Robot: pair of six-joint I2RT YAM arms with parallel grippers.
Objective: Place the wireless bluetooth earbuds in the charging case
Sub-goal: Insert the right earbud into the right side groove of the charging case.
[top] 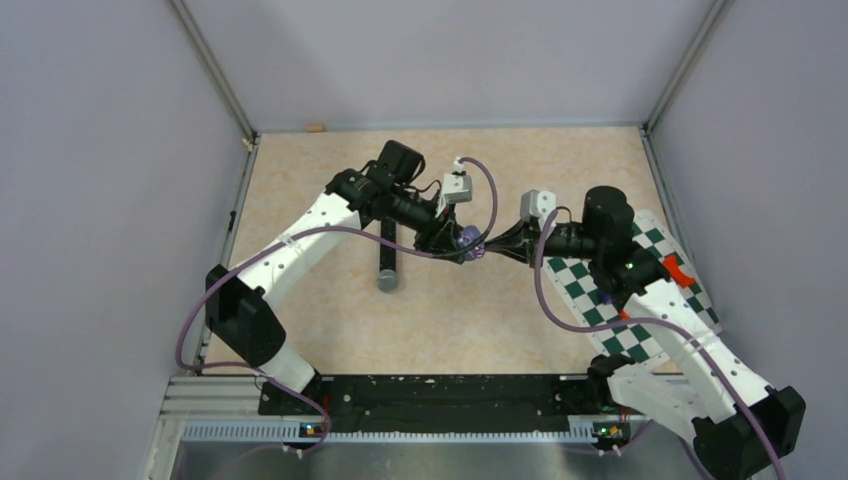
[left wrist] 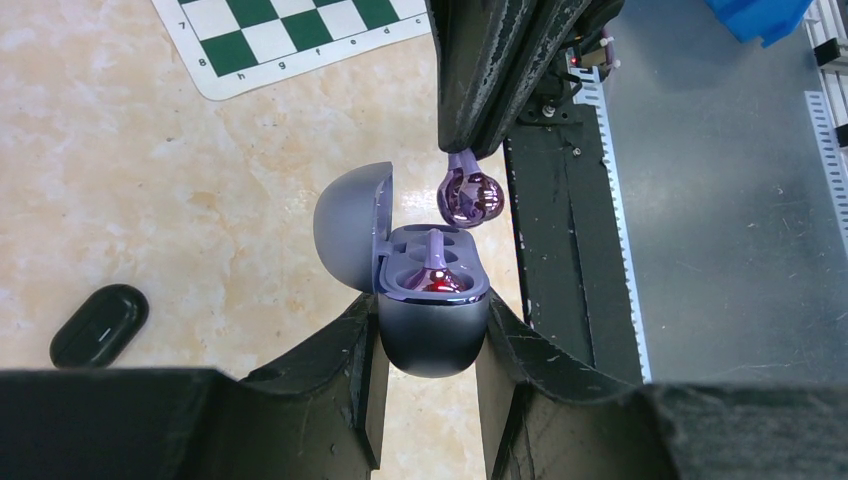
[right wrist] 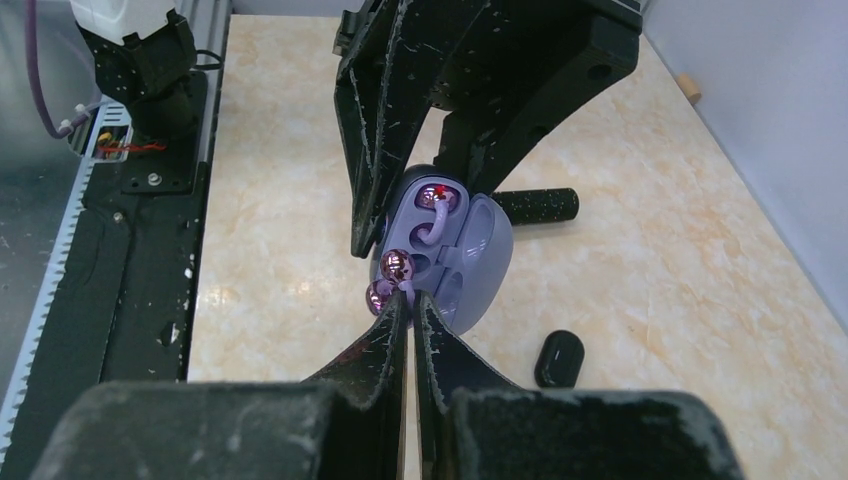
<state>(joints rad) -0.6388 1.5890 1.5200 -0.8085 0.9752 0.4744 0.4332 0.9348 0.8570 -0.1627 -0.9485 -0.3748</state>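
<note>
The left gripper met the right gripper over the middle of the table. The right one lay at three o'clock from the left, their tips close together. Between them showed a purple speck, the charging case, too small there for detail. A black microphone lay on the pale marbled surface at eight o'clock from the case. A green-and-white chessboard mat lay at four o'clock under the right arm. Plain lavender-grey walls closed in the table on three sides.

From the left wrist, the left gripper's fingers were clamped on either side of the case's rounded lower half. The lid stood swung open at ten o'clock. A seated earbud sat in one well, with a red glint beside it. The loose earbud, glossy purple, hung at one o'clock from the opening. It was pinched by its stem in the right gripper's tips, which came down from twelve o'clock. Whether it touched the rim could not be told. A small black oval object lay on the table at nine o'clock. A black base rail and a grey metal plate ran along at three o'clock.

From the right wrist, the right gripper's fingers were pressed together on the loose earbud's stem. The bud itself was at their tips, and the open case lay just beyond at one o'clock. The empty well faced the bud.
</note>
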